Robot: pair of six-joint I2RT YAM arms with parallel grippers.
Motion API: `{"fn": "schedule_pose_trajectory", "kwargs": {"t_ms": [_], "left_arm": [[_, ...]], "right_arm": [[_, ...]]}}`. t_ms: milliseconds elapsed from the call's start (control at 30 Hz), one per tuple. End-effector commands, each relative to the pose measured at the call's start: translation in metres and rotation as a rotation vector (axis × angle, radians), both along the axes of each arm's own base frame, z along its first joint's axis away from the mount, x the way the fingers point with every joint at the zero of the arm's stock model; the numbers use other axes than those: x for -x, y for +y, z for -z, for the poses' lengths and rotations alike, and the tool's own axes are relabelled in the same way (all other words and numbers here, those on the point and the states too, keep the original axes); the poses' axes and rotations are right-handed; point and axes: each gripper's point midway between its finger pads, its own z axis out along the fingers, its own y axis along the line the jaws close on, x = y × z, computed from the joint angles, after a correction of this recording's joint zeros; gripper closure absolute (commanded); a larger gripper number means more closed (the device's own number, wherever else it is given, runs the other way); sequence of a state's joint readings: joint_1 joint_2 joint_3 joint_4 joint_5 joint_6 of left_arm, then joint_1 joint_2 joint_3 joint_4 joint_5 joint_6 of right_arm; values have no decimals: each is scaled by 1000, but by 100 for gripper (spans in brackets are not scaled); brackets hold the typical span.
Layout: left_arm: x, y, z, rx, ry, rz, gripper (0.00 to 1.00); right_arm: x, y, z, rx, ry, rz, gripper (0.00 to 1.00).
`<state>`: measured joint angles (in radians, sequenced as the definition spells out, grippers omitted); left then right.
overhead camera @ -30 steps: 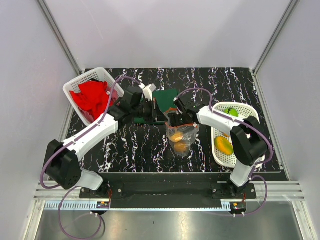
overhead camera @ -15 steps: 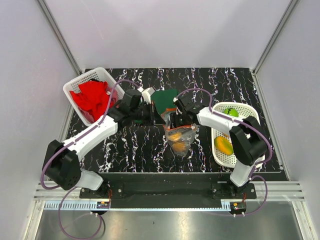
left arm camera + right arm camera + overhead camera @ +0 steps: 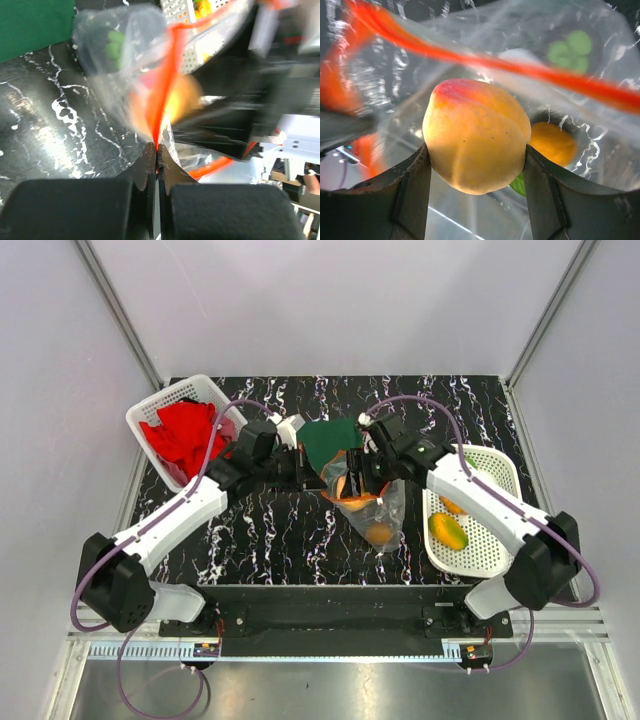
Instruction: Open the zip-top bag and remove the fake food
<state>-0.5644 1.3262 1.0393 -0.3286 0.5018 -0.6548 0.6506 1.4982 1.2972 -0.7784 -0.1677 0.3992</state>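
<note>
While one clear, crinkly zip-top bag with an orange-red zip strip sits at the middle of the black marbled table, the left gripper pinches its zip edge with jaws pressed together. The right gripper clamps one peach-orange round plastic fruit at the bag's mouth. One orange piece lies inside the bag, and one yellow-orange piece and a smaller orange one lie in the white basket on the right. Both arms stretch forward and inward and meet over the bag.
</note>
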Motion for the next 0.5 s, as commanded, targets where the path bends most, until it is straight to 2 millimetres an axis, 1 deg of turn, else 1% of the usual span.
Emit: {"fn": "schedule_pose_trajectory", "kwargs": {"t_ms": [0, 33, 133, 233, 300, 333, 367, 400, 467], "left_arm": [[-5, 8, -15, -34, -88, -5, 100], [-4, 10, -15, -44, -90, -1, 100], [-2, 13, -16, -55, -94, 0, 100], [5, 10, -22, -24, -70, 17, 100], [8, 7, -28, 1, -50, 14, 100], [9, 5, -31, 9, -49, 17, 100], [9, 2, -41, 21, -65, 18, 100], [12, -4, -45, 26, -75, 33, 100], [12, -12, -55, 30, -99, 39, 100]], "right_arm": [[7, -9, -46, -21, -71, 15, 94], [9, -9, -54, -39, -84, 15, 95], [13, -10, -60, -62, -99, 8, 95], [11, -14, -64, -64, -128, 30, 96], [10, -8, -72, -104, -139, 22, 95], [10, -4, -72, -121, -126, 27, 95], [9, 0, -74, -135, -116, 31, 95], [6, 2, -68, -130, -95, 45, 95], [1, 6, -64, -139, -59, 112, 94]]}}
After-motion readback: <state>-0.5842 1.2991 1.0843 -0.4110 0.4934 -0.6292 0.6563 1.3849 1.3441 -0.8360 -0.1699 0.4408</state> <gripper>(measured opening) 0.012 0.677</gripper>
